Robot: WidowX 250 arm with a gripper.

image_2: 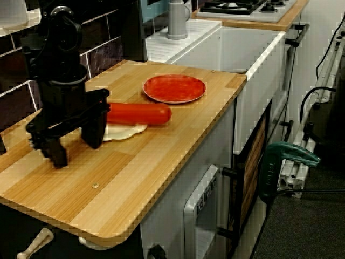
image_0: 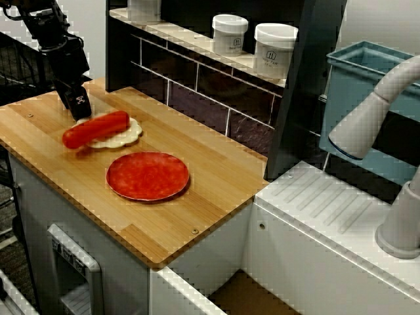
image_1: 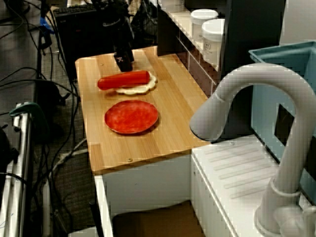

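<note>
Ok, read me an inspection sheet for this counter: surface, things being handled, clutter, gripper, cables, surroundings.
Surface: wooden counter, no spills seen.
Job's things: red sausage lies across a white scalloped disc; red plate sits apart from them with nothing on it.
Clutter: three white jars on the back shelf.
Gripper: gripper is open, fingers pointing down, low at the sausage's end; whether it touches cannot be told.
Cables: cables hang and lie by the floor near the counter.
Surroundings: faucet over the white sink unit, blue bin behind it, green clamp at the side.
</note>
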